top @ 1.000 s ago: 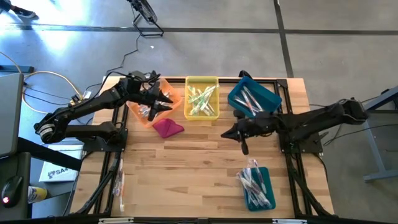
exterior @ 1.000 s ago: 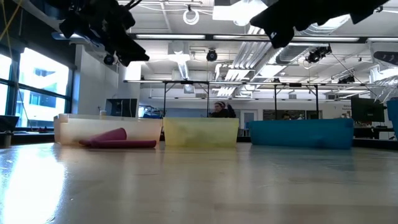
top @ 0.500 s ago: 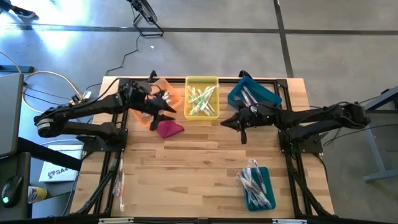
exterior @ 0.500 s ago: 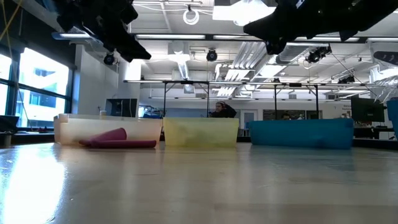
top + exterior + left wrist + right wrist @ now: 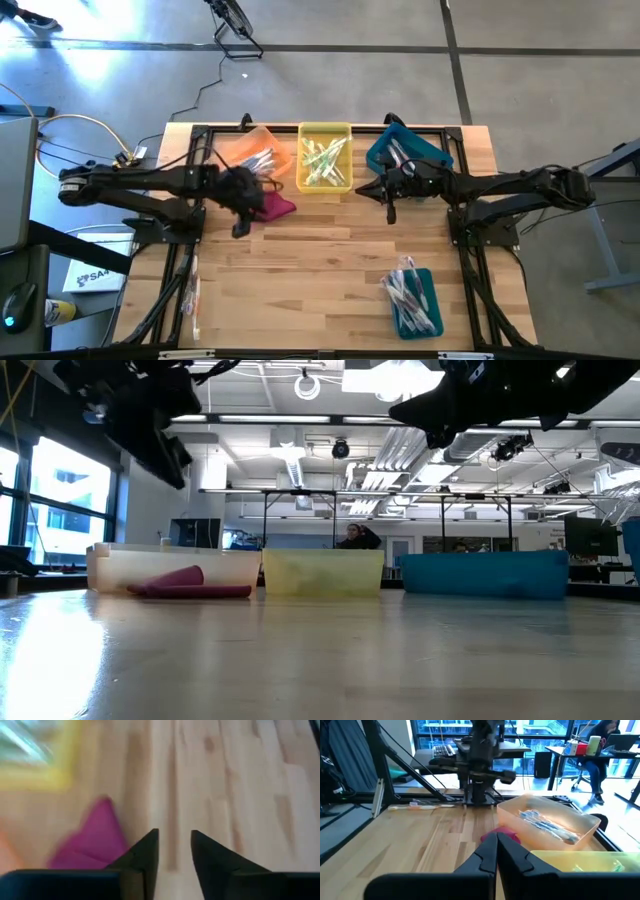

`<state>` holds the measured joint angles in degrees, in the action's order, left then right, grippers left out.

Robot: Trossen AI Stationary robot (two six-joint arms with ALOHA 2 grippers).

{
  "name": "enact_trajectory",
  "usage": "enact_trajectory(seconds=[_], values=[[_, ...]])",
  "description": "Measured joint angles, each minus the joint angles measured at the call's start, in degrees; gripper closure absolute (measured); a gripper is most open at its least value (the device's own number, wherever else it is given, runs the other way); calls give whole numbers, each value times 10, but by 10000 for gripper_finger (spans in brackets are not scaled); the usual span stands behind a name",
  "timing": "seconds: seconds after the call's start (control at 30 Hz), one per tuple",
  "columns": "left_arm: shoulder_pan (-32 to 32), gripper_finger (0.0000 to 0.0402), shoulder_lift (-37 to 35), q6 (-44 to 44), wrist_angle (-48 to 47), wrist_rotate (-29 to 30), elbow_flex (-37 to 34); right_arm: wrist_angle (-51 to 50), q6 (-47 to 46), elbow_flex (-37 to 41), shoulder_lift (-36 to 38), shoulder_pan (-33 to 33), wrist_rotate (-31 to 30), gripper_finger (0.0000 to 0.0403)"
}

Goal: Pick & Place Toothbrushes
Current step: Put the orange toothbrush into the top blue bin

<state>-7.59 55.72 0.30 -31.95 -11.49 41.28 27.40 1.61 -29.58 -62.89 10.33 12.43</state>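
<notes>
**Reach for a brush with an empty claw**

Wooden counter (image 5: 330,270) holds toothbrushes (image 5: 325,160) in bins along its far edge and one near the front right corner. Left claw (image 5: 174,851) hangs over the magenta cloth (image 5: 270,206), fingers slightly parted, holding nothing. Right claw (image 5: 496,851), pinched shut and empty, hovers beside the far teal bin (image 5: 408,155). Best to descend straight over one stick

Wooden table (image 5: 300,270) bears orange bin (image 5: 250,155), yellow bin (image 5: 325,132), two teal bins (image 5: 432,158), magenta cloth (image 5: 275,206)

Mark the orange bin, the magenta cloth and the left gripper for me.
orange bin (image 5: 243,149): high view, bare floor near its far corner.
magenta cloth (image 5: 277,206): high view, its middle.
left gripper (image 5: 174,851): left wrist view, gap between fingertips.
</notes>
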Motion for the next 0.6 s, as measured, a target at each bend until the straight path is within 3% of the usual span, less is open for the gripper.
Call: enact_trajectory(seconds=[0.3, 0.6], values=[[129, 392, 13, -199, -32, 9, 0, -5, 17, 0, -14, 0, -2, 401], [246, 400, 61, -397, -74, 9, 0, -2, 16, 0, -27, 2, -3, 401]])
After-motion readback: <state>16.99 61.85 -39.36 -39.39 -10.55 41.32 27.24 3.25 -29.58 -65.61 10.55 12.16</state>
